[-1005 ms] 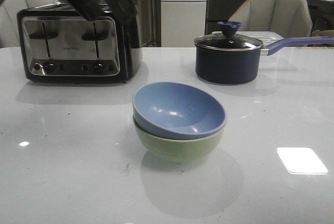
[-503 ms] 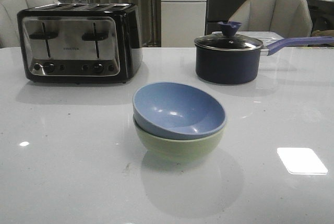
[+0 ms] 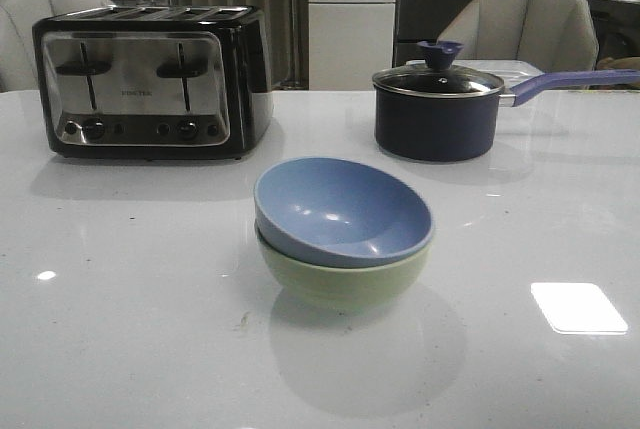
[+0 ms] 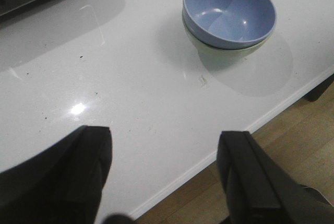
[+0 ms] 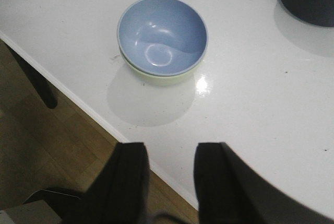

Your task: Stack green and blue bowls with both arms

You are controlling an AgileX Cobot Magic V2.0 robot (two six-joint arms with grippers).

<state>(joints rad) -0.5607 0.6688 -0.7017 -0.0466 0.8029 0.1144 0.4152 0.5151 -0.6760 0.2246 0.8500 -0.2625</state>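
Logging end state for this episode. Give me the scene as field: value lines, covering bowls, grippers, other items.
stack: blue bowl nested inside green bowl, both upright
stack location: on the white table, in front of the toaster and saucepan
left gripper: open, empty, away from the bowls
right gripper: open, empty, away from the bowls
toaster: back left
saucepan: back right, glass lid on, purple handle
task state: bowls appear stacked

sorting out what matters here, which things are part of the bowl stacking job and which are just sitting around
Part of the job:
- blue bowl, nested inside the green one
- green bowl, underneath, on the table

Just lying about:
- toaster
- saucepan with glass lid
- chairs behind the table
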